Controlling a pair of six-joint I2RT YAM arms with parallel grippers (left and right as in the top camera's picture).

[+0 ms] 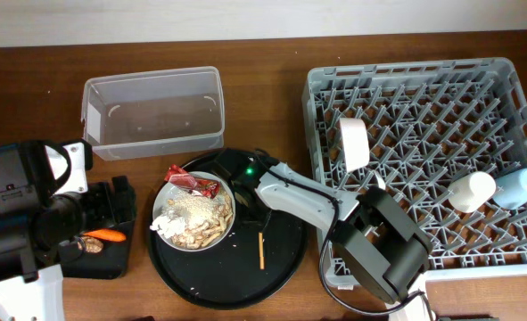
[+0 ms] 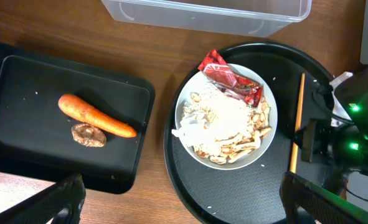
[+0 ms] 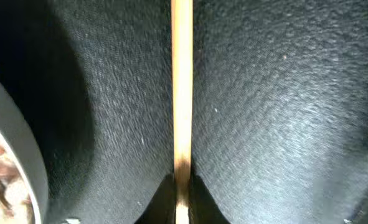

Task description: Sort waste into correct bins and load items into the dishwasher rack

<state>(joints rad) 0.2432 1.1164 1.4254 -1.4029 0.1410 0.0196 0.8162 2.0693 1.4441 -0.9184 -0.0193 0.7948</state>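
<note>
Carrot (image 2: 96, 115) and brown scrap (image 2: 88, 134) lie in the black tray (image 2: 22, 81). The left end effector (image 2: 190, 205) hangs spread and empty. The tub (image 1: 156, 141) holds nothing yet; wrapper (image 2: 230, 79), crumbs (image 2: 224, 115) and tissue (image 2: 187, 134) sit on the plate (image 2: 182, 106). The right end effector (image 3: 182, 186) pinches the chopstick (image 3: 182, 81) on the round tray (image 3: 283, 93). In the rack (image 1: 424, 98) — bowl (image 1: 353, 143), white cup (image 1: 471, 190), blue cup (image 1: 519, 187).

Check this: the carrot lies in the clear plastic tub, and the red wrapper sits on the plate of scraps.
Not quite. The carrot lies in the shallow black tray, not the clear plastic tub, as the left wrist view shows. The red wrapper does sit on the plate of scraps.
</note>
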